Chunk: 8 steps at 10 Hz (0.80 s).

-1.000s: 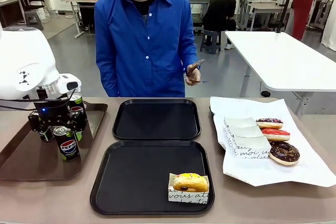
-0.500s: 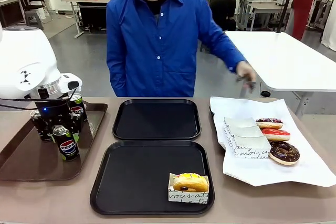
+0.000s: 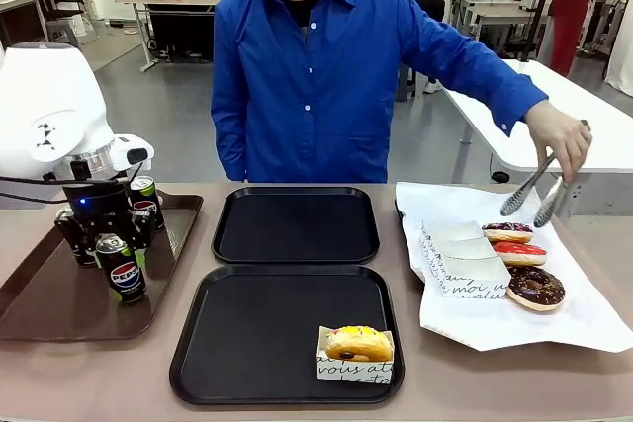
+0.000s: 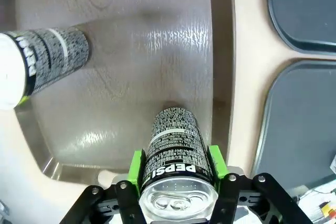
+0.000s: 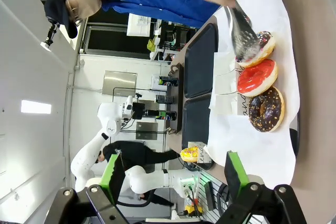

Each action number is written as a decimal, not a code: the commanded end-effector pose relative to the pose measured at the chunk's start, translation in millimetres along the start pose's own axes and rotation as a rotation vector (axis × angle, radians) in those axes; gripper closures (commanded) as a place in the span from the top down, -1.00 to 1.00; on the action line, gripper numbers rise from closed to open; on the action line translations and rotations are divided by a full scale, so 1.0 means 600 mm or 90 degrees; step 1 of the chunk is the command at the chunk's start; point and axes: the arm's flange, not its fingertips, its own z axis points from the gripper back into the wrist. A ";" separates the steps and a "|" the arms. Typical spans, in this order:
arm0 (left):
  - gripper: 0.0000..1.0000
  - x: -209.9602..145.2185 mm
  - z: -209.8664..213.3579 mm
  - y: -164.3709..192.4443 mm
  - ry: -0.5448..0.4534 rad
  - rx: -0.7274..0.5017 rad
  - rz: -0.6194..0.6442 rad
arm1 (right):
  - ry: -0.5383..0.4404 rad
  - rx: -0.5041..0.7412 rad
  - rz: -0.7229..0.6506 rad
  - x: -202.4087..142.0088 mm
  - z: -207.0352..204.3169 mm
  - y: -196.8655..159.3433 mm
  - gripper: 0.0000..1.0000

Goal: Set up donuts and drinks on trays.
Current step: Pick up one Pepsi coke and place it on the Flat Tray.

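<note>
Left gripper (image 4: pixel 177 162) pinches one upright can (image 4: pixel 173 135) between both pads (image 4: pixel 137 163), the can's long axis running along them; the nearer black tray (image 4: pixel 299 145) lies to the gripper's right.

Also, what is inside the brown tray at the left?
The brown tray holds black Pepsi cans. The left tool clamps the front can; at least two more stand behind, partly covered by the tool. Full count unclear.

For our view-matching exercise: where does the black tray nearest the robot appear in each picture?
Front view: near tray, bottom centre.
Left wrist view: near tray, lower right edge.
Right wrist view: near tray, dark strip mid-picture.
Shared landmark: the far tray beside it.
</note>
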 end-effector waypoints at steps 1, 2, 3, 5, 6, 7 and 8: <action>-0.61 -0.044 0.087 -0.013 0.009 0.000 0.012 | 0.000 0.007 -0.001 -0.001 0.001 0.001 1.00; -0.61 -0.070 0.132 -0.015 0.010 0.003 0.004 | 0.000 0.007 -0.001 -0.001 0.001 0.001 1.00; -0.61 -0.100 0.171 -0.016 0.009 -0.001 -0.016 | 0.000 0.007 -0.001 -0.001 0.001 0.001 1.00; -0.61 -0.150 0.212 -0.004 -0.015 -0.004 -0.025 | 0.000 0.007 -0.001 -0.001 0.001 0.001 1.00; -0.61 -0.107 0.175 -0.015 0.005 0.011 -0.023 | 0.000 0.007 -0.001 -0.001 0.001 0.001 1.00; -0.61 -0.107 0.175 -0.015 0.005 0.011 -0.023 | 0.000 0.007 -0.001 -0.001 0.001 0.001 1.00; -0.61 -0.107 0.175 -0.015 0.005 0.011 -0.023 | 0.000 0.007 -0.001 -0.001 0.001 0.001 1.00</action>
